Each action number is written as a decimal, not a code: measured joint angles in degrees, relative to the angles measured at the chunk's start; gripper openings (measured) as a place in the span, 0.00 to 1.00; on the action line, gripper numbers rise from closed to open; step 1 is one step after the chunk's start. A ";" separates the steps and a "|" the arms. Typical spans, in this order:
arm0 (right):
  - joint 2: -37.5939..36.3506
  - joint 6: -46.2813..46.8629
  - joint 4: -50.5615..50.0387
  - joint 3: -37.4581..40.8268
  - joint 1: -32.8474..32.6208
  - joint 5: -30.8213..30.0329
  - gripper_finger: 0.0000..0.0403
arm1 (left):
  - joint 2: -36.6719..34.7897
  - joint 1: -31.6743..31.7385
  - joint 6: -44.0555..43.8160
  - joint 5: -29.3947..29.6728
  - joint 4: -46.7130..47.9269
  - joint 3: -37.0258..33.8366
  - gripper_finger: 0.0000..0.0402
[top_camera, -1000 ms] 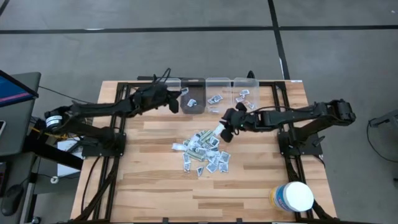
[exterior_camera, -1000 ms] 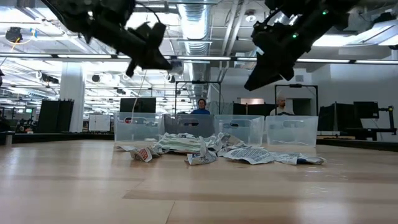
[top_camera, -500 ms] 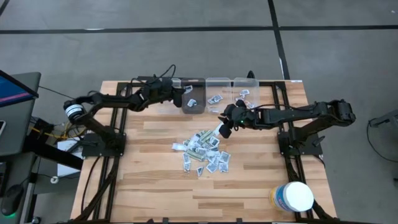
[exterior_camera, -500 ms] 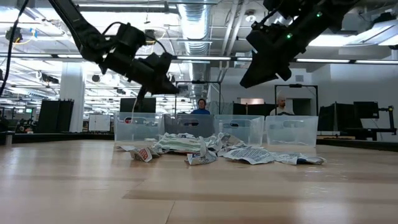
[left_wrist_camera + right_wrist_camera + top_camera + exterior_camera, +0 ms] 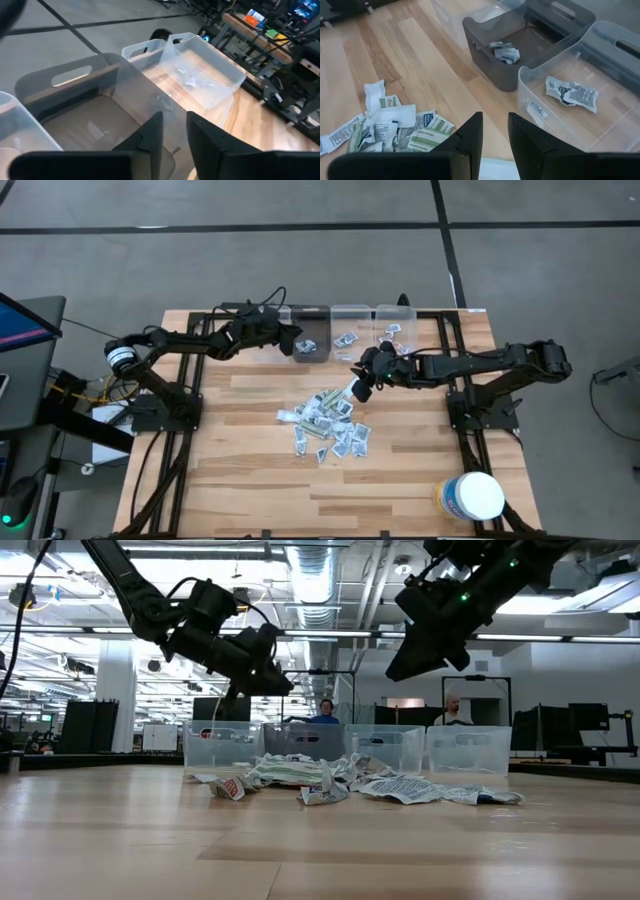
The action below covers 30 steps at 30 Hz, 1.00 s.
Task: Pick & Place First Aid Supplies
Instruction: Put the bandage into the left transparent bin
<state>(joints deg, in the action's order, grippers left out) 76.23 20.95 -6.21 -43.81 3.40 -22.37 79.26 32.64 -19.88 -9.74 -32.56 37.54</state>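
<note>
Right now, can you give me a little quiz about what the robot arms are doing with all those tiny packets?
1. True or false: the right gripper hangs over the big white tub.
2. Pick one: the left gripper hovers at A) the grey bin, B) the table's near edge, C) the floor.
3. Fill in: ____ bins stand in a row behind the pile of packets.

Key: 1 false, it hangs by the pile's far edge. 2 A. 3 four.
</note>
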 joint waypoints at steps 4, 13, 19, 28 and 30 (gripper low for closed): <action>0.00 0.76 -0.01 0.00 -0.43 0.22 0.21 | -1.01 -0.29 0.67 -2.69 0.17 0.00 0.28; 0.00 0.65 -0.18 0.00 -3.36 0.26 0.21 | -10.58 -5.86 20.65 -11.52 3.81 0.00 0.28; 0.00 0.09 -0.84 0.00 -4.20 0.24 0.21 | -18.41 -11.60 38.17 -10.18 22.54 0.00 0.26; 0.00 -1.54 -2.76 0.02 -4.15 0.13 0.21 | -21.52 -19.85 39.15 -10.22 42.84 -0.71 0.25; 0.00 -2.27 -2.81 0.02 -4.01 0.09 0.21 | -21.53 -22.46 39.17 -10.00 42.93 -2.05 0.25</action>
<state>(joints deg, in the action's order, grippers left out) 76.23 18.68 -9.02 -43.79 -0.62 -22.28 57.74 10.18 19.29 -19.73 10.37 35.49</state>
